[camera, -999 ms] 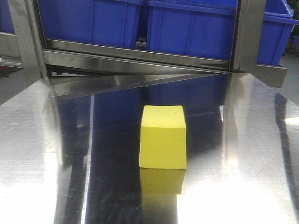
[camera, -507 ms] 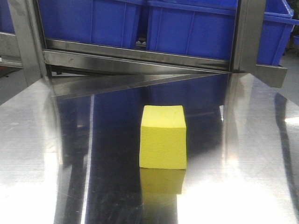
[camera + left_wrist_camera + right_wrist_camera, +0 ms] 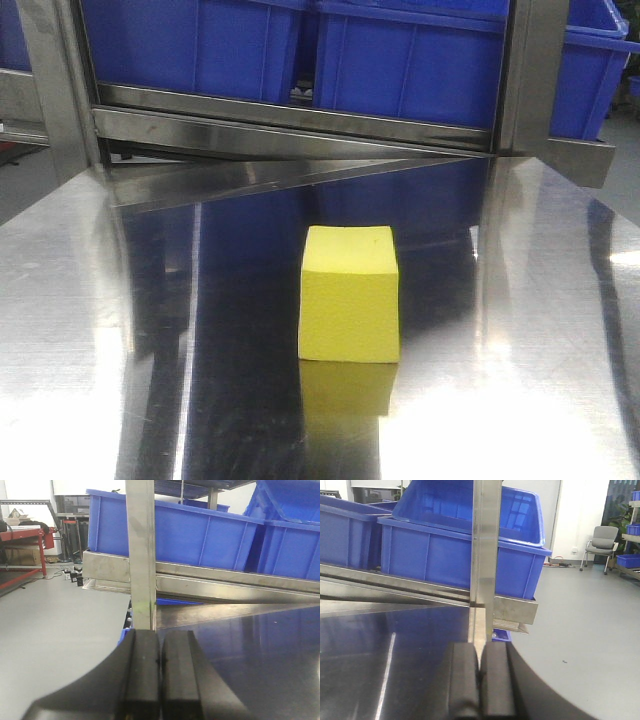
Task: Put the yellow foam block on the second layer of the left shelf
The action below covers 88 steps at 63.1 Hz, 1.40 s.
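The yellow foam block [image 3: 349,295] rests on the shiny steel table [image 3: 540,330], near the middle of the front view, untouched by either arm. No gripper shows in the front view. In the left wrist view my left gripper [image 3: 160,652] is shut, its black pads pressed together with nothing between them, low over the table's left edge before a steel upright [image 3: 140,555]. My right gripper [image 3: 480,662] is likewise shut and empty, by the table's right edge before another upright [image 3: 485,545]. The block is out of both wrist views.
A steel shelf rail [image 3: 290,125] crosses behind the block, carrying blue plastic bins [image 3: 410,60]. Steel posts [image 3: 50,90] stand at the table's back corners. Grey floor [image 3: 55,625] lies beyond the left edge; floor with an office chair [image 3: 604,541] lies to the right.
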Motion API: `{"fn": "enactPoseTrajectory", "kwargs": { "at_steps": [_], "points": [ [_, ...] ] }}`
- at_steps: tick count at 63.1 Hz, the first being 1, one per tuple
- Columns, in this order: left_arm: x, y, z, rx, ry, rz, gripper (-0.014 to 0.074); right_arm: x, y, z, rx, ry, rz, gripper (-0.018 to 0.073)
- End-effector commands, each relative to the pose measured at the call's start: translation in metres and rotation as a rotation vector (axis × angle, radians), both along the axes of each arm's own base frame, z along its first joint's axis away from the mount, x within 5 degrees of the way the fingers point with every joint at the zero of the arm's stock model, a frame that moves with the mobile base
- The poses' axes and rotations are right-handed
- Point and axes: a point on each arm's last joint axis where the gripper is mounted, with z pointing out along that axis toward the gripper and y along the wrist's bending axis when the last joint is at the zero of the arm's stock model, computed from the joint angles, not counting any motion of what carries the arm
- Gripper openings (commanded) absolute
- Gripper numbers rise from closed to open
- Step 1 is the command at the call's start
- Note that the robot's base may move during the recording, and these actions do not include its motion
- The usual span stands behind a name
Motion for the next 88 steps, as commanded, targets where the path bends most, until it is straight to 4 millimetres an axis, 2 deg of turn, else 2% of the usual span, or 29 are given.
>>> {"fn": "enactPoseTrajectory", "kwargs": {
  "at_steps": [1,11,22,38,51,54,59,66,70,88],
  "points": [
    [-0.001,0.0,0.0,-0.012,-0.074,-0.008,0.0124,-0.004,0.001,0.014,-0.013,-0.121,0.005,0.0055],
    [-0.001,0.0,0.0,-0.012,-0.074,-0.008,0.0124,-0.004,0.0,0.022,-0.012,-0.051,-0.005,0.0055],
    [-0.001,0.0,0.0,-0.012,-0.074,-0.008,0.0124,0.003,-0.001,0.042,-0.007,0.059,-0.004,0.0055],
    [-0.001,0.0,0.0,-0.012,-0.074,-0.008,0.0124,0.033,0.007,0.071,0.008,0.177,0.081,0.0055],
    [-0.001,0.0,0.0,-0.012,-0.074,-0.008,0.0124,0.062,0.03,0.079,-0.021,0.287,0.25,0.0066],
    [-0.001,0.0,0.0,-0.012,-0.074,-0.008,0.0124,0.066,0.037,0.08,-0.029,0.306,0.287,0.0102],
    [-0.001,0.0,0.0,-0.012,-0.074,-0.008,0.0124,0.074,0.049,0.083,-0.046,0.334,0.356,0.0219],
    [-0.001,0.0,0.0,-0.012,-0.074,-0.008,0.0124,0.087,0.067,0.083,-0.062,0.411,0.425,0.0511],
    [-0.001,0.0,0.0,-0.012,-0.074,-0.008,0.0124,0.095,0.076,0.083,-0.057,0.456,0.447,0.0636],
    [-0.001,0.0,0.0,-0.012,-0.074,-0.008,0.0124,0.137,0.117,0.083,0.078,0.864,0.373,0.0632]
  ]
}}
